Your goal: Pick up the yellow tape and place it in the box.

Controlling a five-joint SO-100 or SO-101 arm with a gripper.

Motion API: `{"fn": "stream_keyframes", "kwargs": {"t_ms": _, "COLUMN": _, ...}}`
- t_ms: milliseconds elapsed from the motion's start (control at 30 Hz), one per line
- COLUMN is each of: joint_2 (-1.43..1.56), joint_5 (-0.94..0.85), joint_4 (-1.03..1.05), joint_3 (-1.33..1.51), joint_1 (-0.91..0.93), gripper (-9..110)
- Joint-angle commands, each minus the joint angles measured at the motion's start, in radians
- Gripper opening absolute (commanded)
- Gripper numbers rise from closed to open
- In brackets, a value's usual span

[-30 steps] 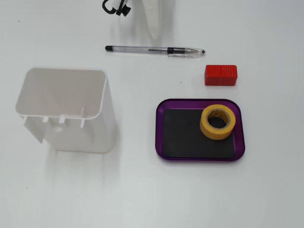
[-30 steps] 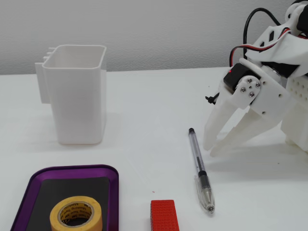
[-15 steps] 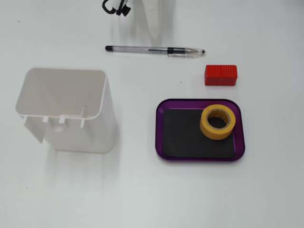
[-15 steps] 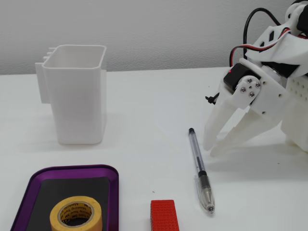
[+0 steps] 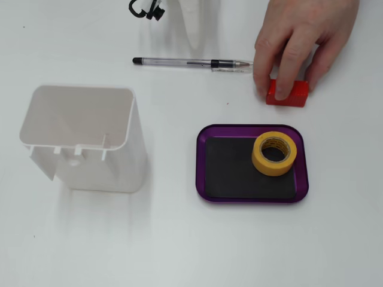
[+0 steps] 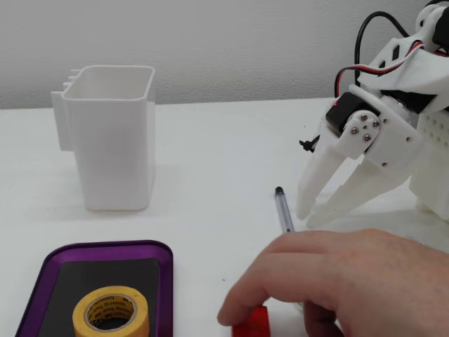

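Observation:
The yellow tape (image 5: 260, 161) lies flat on the black bottom of the purple box (image 5: 201, 161), in its right part. In the other fixed view the tape (image 6: 85, 321) sits in the near part of the box (image 6: 105, 247). My gripper (image 6: 309, 217) hangs tips-down by the arm's base, well away from the box, with its white fingers together and nothing between them. In the view from above the gripper (image 5: 196, 42) shows only as a white tapered tip at the top edge.
A person's hand (image 5: 299, 36) grips a red block (image 5: 296, 95) just behind the box; the hand (image 6: 344, 274) also shows in front of the gripper. A clear pen (image 5: 179, 61) lies near the gripper. A tall white container (image 5: 84, 143) stands left of the box.

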Motion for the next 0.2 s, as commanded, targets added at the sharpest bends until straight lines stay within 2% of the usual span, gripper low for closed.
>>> {"fn": "stream_keyframes", "kwargs": {"t_ms": 0, "joint_2": 0.094, "joint_5": -0.002, "joint_4": 0.002, "joint_3": 0.005, "joint_1": 0.006, "gripper": 0}}
{"fn": "stream_keyframes", "kwargs": {"t_ms": 167, "joint_2": 0.094, "joint_5": -0.002, "joint_4": 0.002, "joint_3": 0.005, "joint_1": 0.006, "gripper": 0}}
